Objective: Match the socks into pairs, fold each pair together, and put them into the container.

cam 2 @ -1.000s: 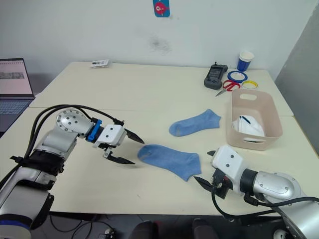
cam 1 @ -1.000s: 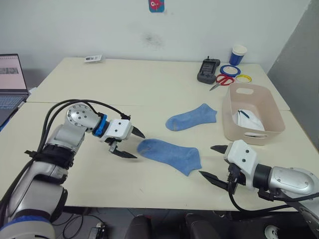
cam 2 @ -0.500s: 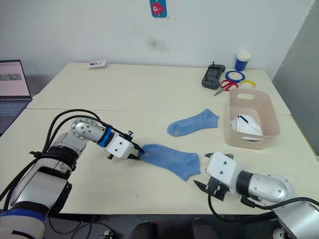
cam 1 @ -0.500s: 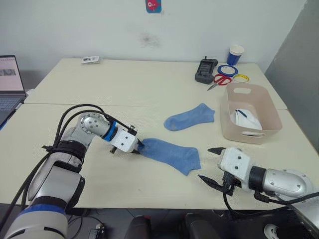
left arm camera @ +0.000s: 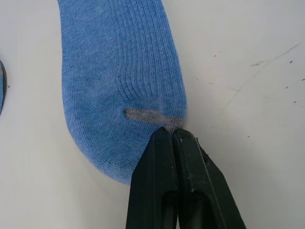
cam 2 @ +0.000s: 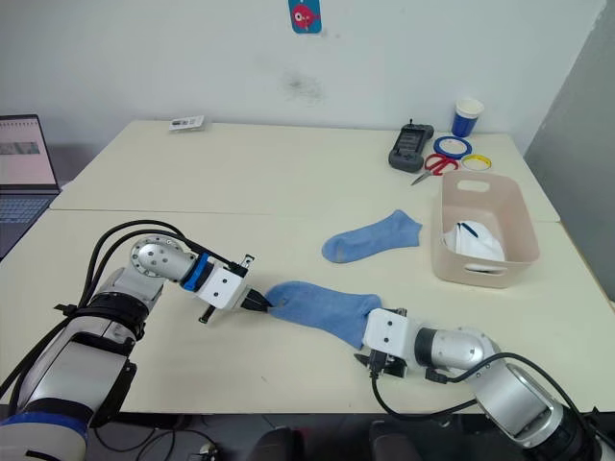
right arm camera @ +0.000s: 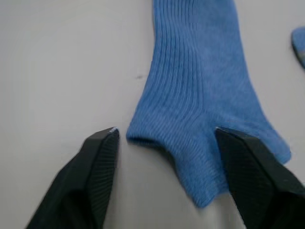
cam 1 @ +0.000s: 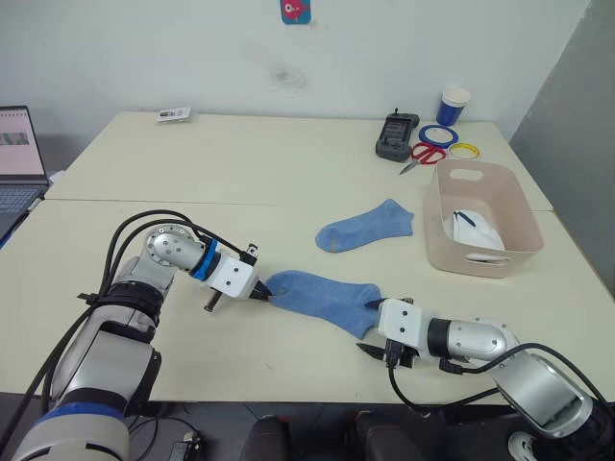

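My left gripper (left arm camera: 172,136) has closed on the toe of the near blue sock (cam 1: 317,296), well short of the bin (cam 1: 485,259). My right gripper (right arm camera: 164,143) has moved in from beside the sock, wide open around its cuff, holding nothing. Ready to close on the cuff.

Office or lab: laptop (cam 1: 19,158), plain tables (cam 1: 269,154).

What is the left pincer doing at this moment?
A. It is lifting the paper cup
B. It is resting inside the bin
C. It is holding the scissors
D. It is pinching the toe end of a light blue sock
D: the left pincer is shut on the toe edge of the nearer light blue sock, which lies on the table.
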### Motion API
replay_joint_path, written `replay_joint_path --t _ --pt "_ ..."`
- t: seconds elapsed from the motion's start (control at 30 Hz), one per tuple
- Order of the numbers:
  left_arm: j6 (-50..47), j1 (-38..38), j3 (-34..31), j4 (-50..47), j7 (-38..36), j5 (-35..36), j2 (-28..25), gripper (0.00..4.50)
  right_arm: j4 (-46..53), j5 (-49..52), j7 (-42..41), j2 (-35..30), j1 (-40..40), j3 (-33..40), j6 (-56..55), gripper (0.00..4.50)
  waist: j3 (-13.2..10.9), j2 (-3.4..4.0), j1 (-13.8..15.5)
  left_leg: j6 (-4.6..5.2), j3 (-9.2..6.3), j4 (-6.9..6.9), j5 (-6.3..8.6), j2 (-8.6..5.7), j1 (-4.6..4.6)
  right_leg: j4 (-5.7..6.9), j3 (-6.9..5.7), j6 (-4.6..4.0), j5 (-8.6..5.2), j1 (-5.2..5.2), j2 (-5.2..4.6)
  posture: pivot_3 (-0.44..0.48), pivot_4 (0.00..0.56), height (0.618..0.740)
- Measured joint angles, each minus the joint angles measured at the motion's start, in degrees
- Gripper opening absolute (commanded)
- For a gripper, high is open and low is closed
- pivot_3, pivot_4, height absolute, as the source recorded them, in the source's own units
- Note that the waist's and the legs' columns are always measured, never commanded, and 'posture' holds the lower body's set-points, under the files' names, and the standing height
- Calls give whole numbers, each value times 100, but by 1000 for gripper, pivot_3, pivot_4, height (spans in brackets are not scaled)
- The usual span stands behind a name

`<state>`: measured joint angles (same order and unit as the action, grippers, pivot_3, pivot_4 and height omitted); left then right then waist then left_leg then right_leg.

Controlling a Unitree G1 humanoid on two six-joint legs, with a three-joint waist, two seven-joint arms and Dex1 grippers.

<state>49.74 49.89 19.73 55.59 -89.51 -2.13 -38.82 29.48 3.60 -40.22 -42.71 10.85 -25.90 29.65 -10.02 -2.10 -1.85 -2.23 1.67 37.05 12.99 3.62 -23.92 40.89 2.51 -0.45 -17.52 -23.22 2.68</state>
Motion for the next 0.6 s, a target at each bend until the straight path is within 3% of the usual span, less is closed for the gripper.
replay_joint_path --t 0.23,0.43,0.6 --pt "-89 -155 -60 -229 4 43 -26 0 -173 38 -230 193 11 174 -50 13 0 0 -6 0 -1 0 0 2 2 4 0 0 0 0 1 0 150 732" --pt "-744 -455 7 -915 -247 551 -282 0 -76 275 -392 336 -1 370 103 13 0 0 -13 0 -1 0 0 5 1 5 1 0 0 -1 0 0 150 732" --pt "-3137 -1084 478 -2970 -252 1823 -1719 0 801 1247 -542 344 -403 1103 853 13 0 0 -44 -1 -23 -4 0 23 7 12 -7 -4 -2 2 -8 0 150 732"
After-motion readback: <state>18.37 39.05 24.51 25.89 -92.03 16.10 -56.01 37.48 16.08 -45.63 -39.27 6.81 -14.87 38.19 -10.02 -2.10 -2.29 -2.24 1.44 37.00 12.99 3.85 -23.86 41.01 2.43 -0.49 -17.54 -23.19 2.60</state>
